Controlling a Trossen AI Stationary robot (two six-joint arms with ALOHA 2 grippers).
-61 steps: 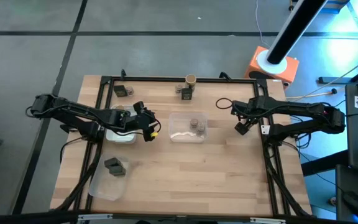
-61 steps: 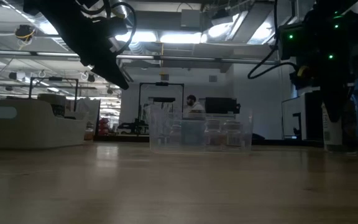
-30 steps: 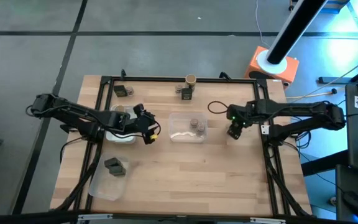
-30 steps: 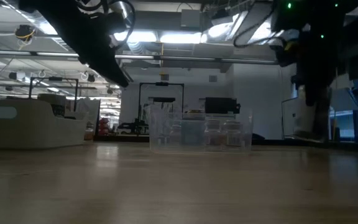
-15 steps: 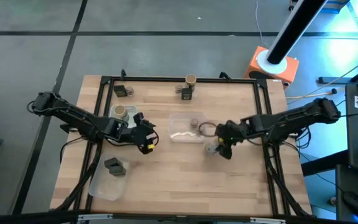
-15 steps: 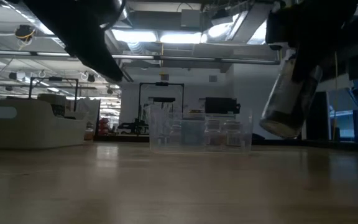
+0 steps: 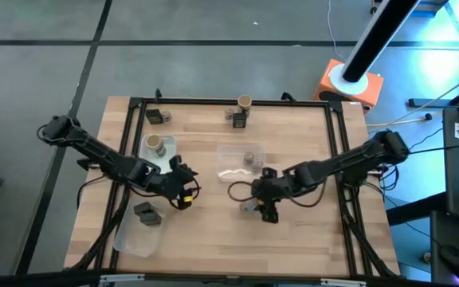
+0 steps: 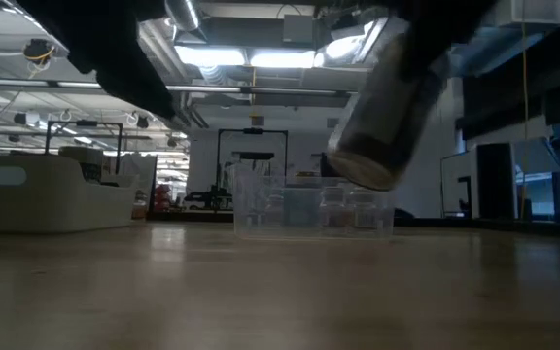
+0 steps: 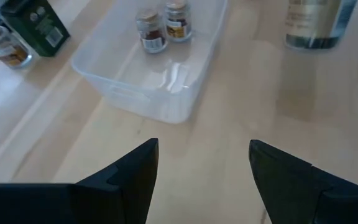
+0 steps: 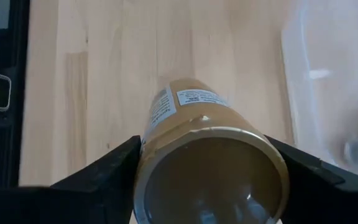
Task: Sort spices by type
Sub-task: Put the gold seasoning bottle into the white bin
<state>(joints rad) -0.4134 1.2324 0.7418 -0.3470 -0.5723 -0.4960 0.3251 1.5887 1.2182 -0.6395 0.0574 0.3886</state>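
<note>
My right gripper (image 7: pixel 261 206) is shut on a tan-topped cylindrical jar (image 10: pixel 194 118) in front of the middle clear tray (image 7: pixel 231 171). That tray holds two small squat jars (image 7: pixel 250 159). My left gripper (image 7: pixel 184 192) is open and empty, near of the left tray (image 7: pixel 166 166), where another tan-topped jar (image 7: pixel 154 144) stands. Two dark packets lie in the near-left tray (image 7: pixel 130 239). At the far edge stand a small jar (image 7: pixel 156 116), a tan-topped jar (image 7: pixel 245 102) and a dark packet (image 7: pixel 239 119). My right gripper pinches the jar's upper end, just under its tan lid (image 10: pixel 211 171), between its two fingers (image 10: pixel 107 177), one on each side. The fingers come from above, slanting from the table's right. The jar (image 8: pixel 382 112) hangs tilted, bottom down, clear of the table.
Black frame rails (image 7: pixel 127 143) run along the table's left, right and far sides. Bare wood lies near of the middle tray. The left wrist view shows the middle tray (image 9: pixel 160 81), the far packet (image 9: pixel 36 25) and the held jar (image 9: pixel 316 25).
My right gripper has carried the tan-topped jar from the table's right side toward its left and near edge, past the middle tray's near right corner; the jar stays lifted and tilted. My left gripper has gone toward the near edge, away from the left tray.
</note>
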